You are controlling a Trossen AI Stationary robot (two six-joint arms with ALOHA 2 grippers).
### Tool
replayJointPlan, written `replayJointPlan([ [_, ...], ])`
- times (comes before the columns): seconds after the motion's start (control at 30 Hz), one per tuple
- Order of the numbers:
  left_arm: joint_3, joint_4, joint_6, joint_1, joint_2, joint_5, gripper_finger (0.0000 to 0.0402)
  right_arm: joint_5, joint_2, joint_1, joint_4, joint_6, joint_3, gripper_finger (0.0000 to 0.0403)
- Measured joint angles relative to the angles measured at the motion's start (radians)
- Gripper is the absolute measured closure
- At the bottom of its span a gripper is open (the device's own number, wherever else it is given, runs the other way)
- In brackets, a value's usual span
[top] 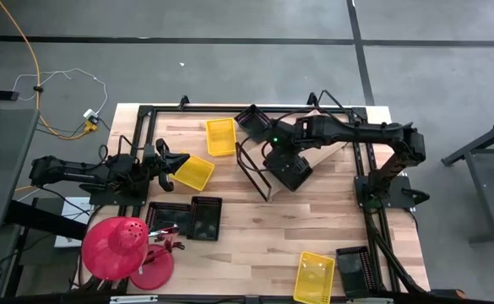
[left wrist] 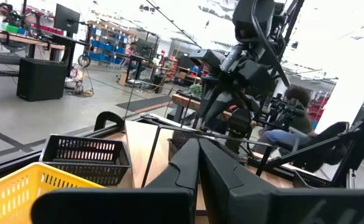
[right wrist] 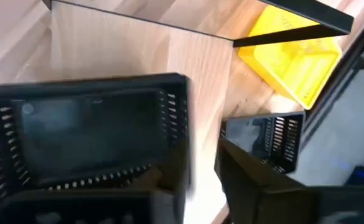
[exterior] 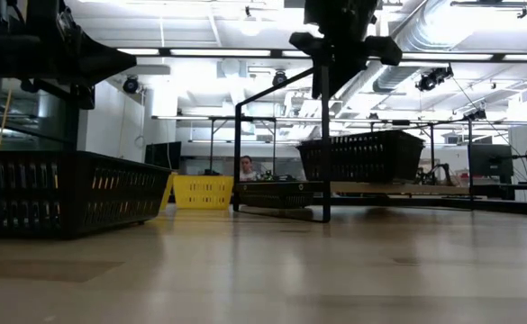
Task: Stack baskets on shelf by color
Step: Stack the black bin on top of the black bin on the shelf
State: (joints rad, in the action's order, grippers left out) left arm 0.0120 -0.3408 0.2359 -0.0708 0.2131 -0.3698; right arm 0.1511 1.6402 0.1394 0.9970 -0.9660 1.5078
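My right gripper point(top: 272, 152) hangs open over the slanted wooden shelf point(top: 324, 157). In the right wrist view its fingers point(right wrist: 262, 183) stand on either side of one end wall of a black basket point(right wrist: 88, 134) that lies on the shelf board point(right wrist: 126, 53). That view shows a gap beside the wall. A second black basket point(top: 251, 119) sits at the shelf's far left corner. My left gripper point(top: 177, 162) is shut and raised at the table's left, right beside a yellow basket point(top: 195, 171) on the table. I see nothing between its fingertips point(left wrist: 197, 149).
A yellow basket point(top: 221, 136) lies near the far edge. Two black baskets point(top: 187, 218) sit side by side at near left, beside a red dome point(top: 114, 246). A yellow basket point(top: 314, 277) and a black one point(top: 353, 268) lie at near right. A person point(exterior: 245, 166) sits beyond the table.
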Motion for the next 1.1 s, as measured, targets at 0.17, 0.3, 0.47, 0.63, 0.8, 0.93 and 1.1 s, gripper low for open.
replayJointPlan([
  [0.17, 0.0, 0.0, 0.0, 0.0, 0.0, 0.0, 0.0401, 0.081, 0.0, -0.031, 0.0, 0.02, 0.0, 0.026],
  [0.3, 0.0, 0.0, -0.002, 0.0, 0.0, 0.0, 0.0401, 0.161, -0.003, -0.055, 0.019, 0.093, 0.0, 0.0242],
  [0.47, 0.0, 0.001, -0.003, 0.0, 0.0, 0.0, 0.0401, 0.182, -0.049, -0.054, 0.125, 0.284, 0.0, 0.0242],
  [0.63, 0.0, 0.009, -0.003, 0.0, 0.0, 0.0, 0.0401, 0.083, -0.13, -0.021, 0.273, 0.588, -0.005, 0.0242],
  [0.8, 0.0, 0.008, -0.015, 0.0, 0.0, 0.0, 0.0401, 0.104, -0.26, 0.014, 0.218, 0.842, -0.195, 0.0245],
  [0.93, 0.0, 0.006, -0.038, 0.0, 0.0, 0.0, 0.0401, 0.143, -0.378, 0.026, 0.096, 0.952, -0.402, 0.0268],
  [1.1, 0.0, 0.0, -0.039, 0.0, 0.0, 0.0, 0.0401, 0.166, -0.501, 0.032, -0.04, 1.112, -0.549, 0.0333],
])
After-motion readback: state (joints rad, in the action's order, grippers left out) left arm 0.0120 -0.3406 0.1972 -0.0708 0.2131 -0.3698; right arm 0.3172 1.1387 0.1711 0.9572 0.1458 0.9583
